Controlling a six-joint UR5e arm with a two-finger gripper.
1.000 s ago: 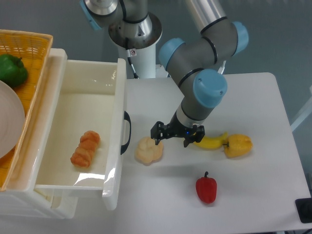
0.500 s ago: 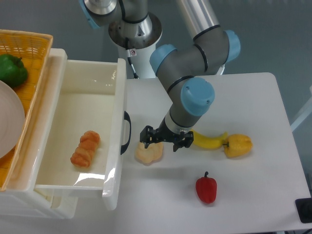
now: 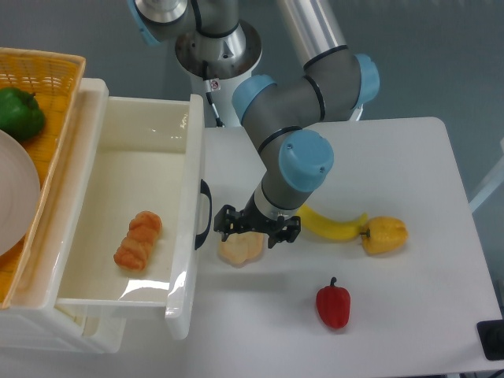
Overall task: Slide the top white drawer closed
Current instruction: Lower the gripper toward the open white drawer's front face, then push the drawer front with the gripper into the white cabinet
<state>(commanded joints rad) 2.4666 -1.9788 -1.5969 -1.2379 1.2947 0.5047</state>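
The top white drawer (image 3: 118, 228) is standing pulled far out of its cabinet at the left of the table (image 3: 409, 165), its deep tray open to view and its black arched handle (image 3: 206, 214) facing right toward the arm. One orange twisted pastry (image 3: 138, 240) is lying inside it, toward the near end. Above and left of the drawer, a woven yellow basket (image 3: 55, 79) is holding one green bell pepper (image 3: 19, 113) and the edge of a white plate (image 3: 16, 193). The gripper (image 3: 257, 228) is hovering just right of the handle, its two black fingers spread apart and gripping nothing, and it is hanging directly over a pale, lumpy bread-like piece (image 3: 241, 249) that is lying on the table close to the drawer front; whether the fingers are touching that piece is not clear. Further right, one banana (image 3: 331, 226) is lying end to end with one yellow bell pepper (image 3: 384, 235), and one red bell pepper (image 3: 333, 305) is sitting nearer the front edge, well apart from the drawer. A dark object (image 3: 494, 339) is peeking in at the lower right corner
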